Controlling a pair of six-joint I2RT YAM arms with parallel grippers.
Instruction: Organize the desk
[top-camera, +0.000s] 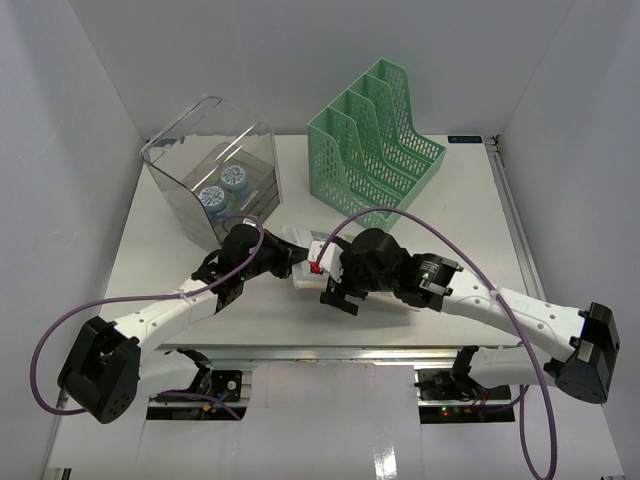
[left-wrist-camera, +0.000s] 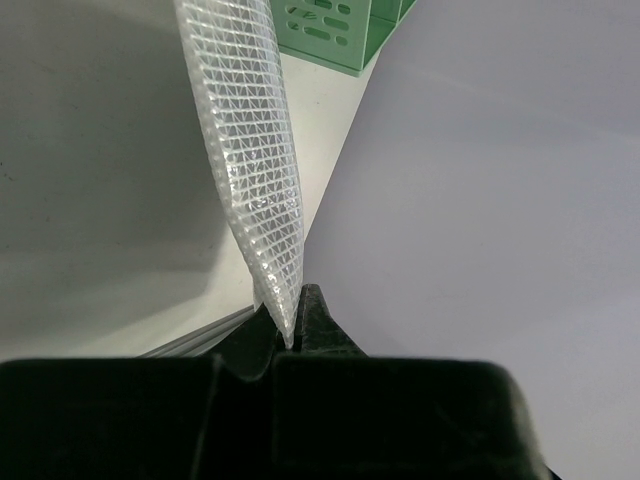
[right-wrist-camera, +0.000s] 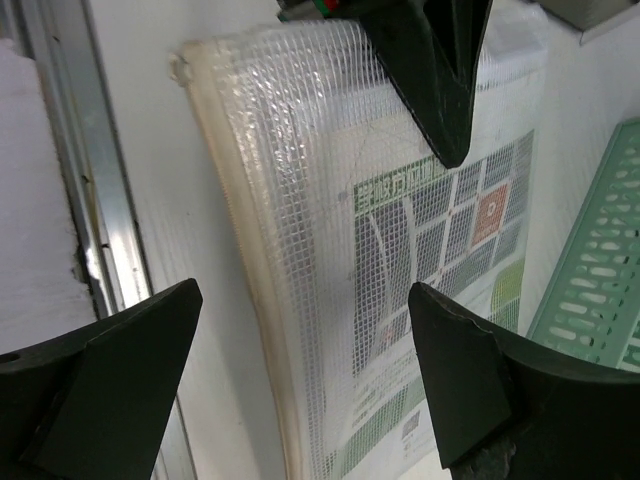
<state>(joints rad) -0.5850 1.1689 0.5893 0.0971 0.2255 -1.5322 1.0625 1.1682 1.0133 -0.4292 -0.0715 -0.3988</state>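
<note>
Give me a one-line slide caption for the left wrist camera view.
Left gripper shut on the edge of a clear mesh pouch, with the green file rack beyond.

Nothing legible: print on the sheet (right-wrist-camera: 440, 225) inside the mesh pouch (right-wrist-camera: 300, 140) is blurred

My desk (top-camera: 475, 200) is big, flat and white, with four straight sides. It lies level under me and fills the floor between the white walls (top-camera: 90, 120). A shiny metal rail (top-camera: 330, 349) runs along its near edge, close to me.
</note>
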